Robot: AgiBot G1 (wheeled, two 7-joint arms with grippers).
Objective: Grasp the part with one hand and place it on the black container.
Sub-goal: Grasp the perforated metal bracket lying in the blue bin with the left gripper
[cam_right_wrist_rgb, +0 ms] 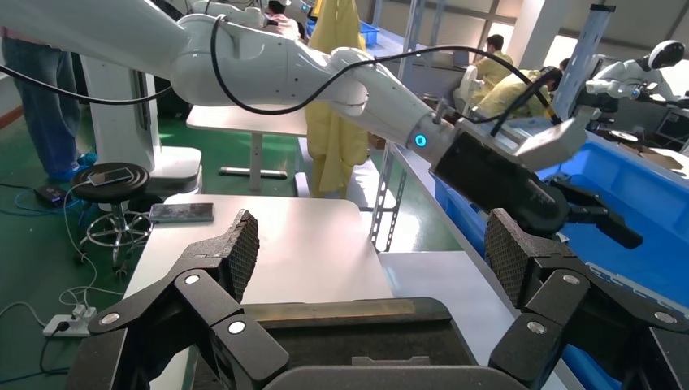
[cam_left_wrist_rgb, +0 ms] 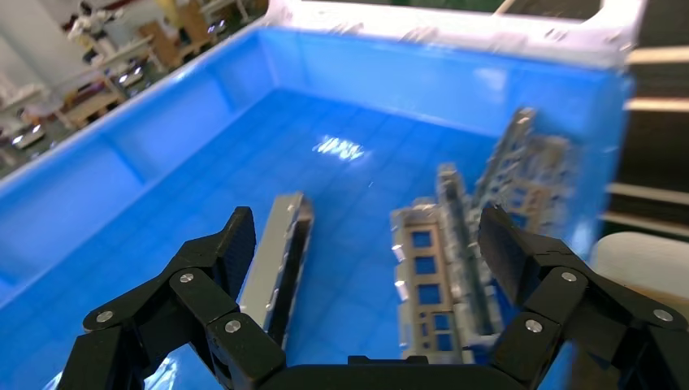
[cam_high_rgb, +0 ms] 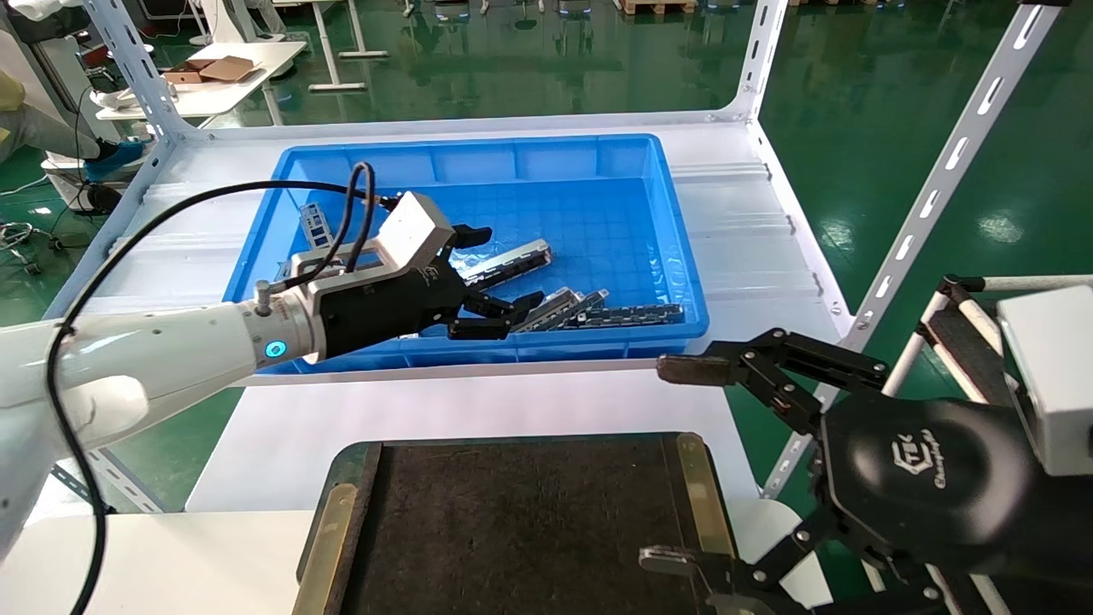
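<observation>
Several silver-grey parts lie in the blue bin [cam_high_rgb: 598, 162]. One slim part [cam_high_rgb: 510, 262] with a dark side lies under my left gripper [cam_high_rgb: 495, 275], which hovers open just above the bin floor and holds nothing. In the left wrist view this part [cam_left_wrist_rgb: 275, 260] lies close to one fingertip [cam_left_wrist_rgb: 240, 237] of the left gripper [cam_left_wrist_rgb: 370, 244], and a windowed part [cam_left_wrist_rgb: 422, 280] lies nearer the other. The black container [cam_high_rgb: 521, 512] sits at the near table edge with nothing on it. My right gripper [cam_high_rgb: 675, 465] hangs open by its right edge, and the right wrist view shows that gripper [cam_right_wrist_rgb: 370, 252] open above the container's brass strip [cam_right_wrist_rgb: 325, 307].
More bars [cam_high_rgb: 598, 312] crowd the bin's near right corner, and another [cam_high_rgb: 314, 225] lies at its far left. White slotted shelf posts [cam_high_rgb: 939, 171] stand at the right. A white tabletop [cam_high_rgb: 282, 427] runs between bin and container. The left arm's black cable [cam_high_rgb: 213, 192] loops over the bin.
</observation>
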